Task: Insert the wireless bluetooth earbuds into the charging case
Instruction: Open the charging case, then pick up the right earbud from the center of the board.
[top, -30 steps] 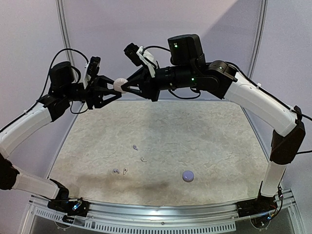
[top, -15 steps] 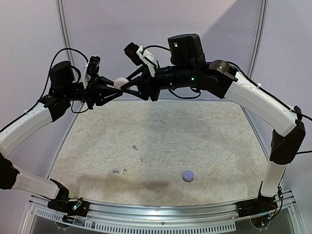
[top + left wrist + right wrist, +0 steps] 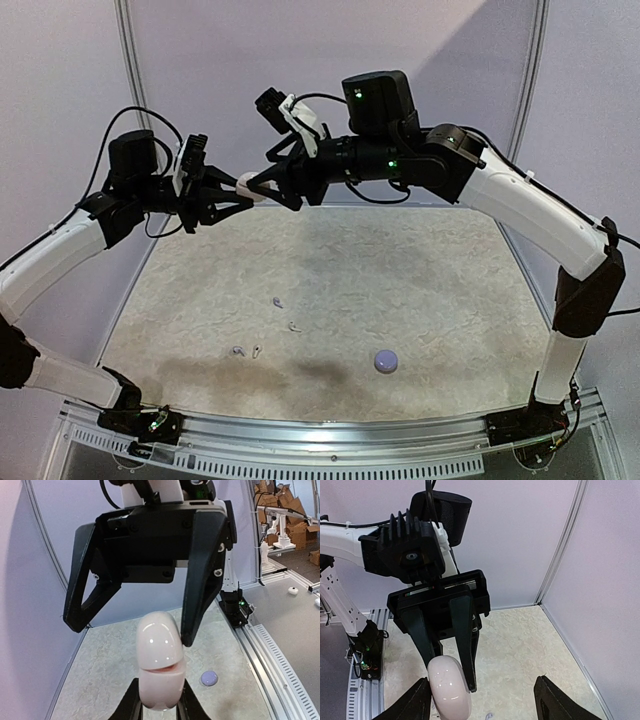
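The charging case (image 3: 159, 663), a pale glossy pebble with its lid slightly ajar, is held high above the table. My left gripper (image 3: 160, 692) is shut on its lower half. My right gripper (image 3: 482, 706) faces it from the other side and stands open, with one finger (image 3: 196, 615) against the lid. In the top view the case (image 3: 252, 189) hangs between the left gripper (image 3: 243, 191) and the right gripper (image 3: 266, 192). Several tiny wireless bluetooth earbuds lie on the table: one (image 3: 277, 301), another (image 3: 294, 326), and a pair (image 3: 247, 351) nearer the front.
A small round lavender dome (image 3: 385, 361) lies on the table near the front, also visible in the left wrist view (image 3: 209, 678). Pale walls stand behind and to both sides. A metal rail (image 3: 330, 430) runs along the near edge.
My left gripper has shut on the case while my right gripper opened and let it go. The case has shifted slightly down.
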Available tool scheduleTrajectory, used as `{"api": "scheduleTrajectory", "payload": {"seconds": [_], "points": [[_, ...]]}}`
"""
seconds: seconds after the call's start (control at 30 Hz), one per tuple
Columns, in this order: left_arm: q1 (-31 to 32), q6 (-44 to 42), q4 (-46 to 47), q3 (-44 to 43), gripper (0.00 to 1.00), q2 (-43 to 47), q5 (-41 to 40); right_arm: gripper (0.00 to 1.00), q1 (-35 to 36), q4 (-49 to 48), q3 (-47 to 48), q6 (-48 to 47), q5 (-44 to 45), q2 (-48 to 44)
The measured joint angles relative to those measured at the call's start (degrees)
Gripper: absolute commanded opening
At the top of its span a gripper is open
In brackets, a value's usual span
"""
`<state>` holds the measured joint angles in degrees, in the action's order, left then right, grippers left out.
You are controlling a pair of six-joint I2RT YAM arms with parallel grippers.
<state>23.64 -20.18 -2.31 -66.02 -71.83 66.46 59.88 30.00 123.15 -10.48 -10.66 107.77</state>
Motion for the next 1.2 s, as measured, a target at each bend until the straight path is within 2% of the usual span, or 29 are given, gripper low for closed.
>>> {"api": "scheduleTrajectory", "payload": {"seconds": [0.5,0.67,0.8,0.9,1.0,1.1,1.2], "points": [[0.4,-4.7,-3.5,0.1,0.00,0.3,-0.1,0.72,-3.5,-1.0,2.1,3.0,3.3,1.0],[0.1,4.2,2.8,1.9,0.00,1.0,-0.7,0.73,-3.7,-0.9,2.1,4.1,3.2,1.8],[-0.9,12.6,8.6,6.6,0.00,1.9,-2.9,0.74,-4.2,-3.0,1.3,5.9,2.5,1.4],[-2.3,18.6,12.6,11.0,0.00,3.4,-6.4,0.82,-5.7,-5.5,-1.8,10.6,0.1,-0.2],[-4.5,23.6,15.4,13.7,0.00,4.9,-10.6,0.82,-8.7,-6.9,-4.8,17.1,-1.0,-1.5],[-7.4,27.4,17.4,15.6,0.00,6.8,-16.0,0.79,-10.8,-4.2,-4.2,22.4,0.3,-0.4],[-9.3,28.8,17.9,17.9,0.00,9.4,-21.2,0.76,-11.4,2.3,0.9,26.5,2.3,5.0]]}}
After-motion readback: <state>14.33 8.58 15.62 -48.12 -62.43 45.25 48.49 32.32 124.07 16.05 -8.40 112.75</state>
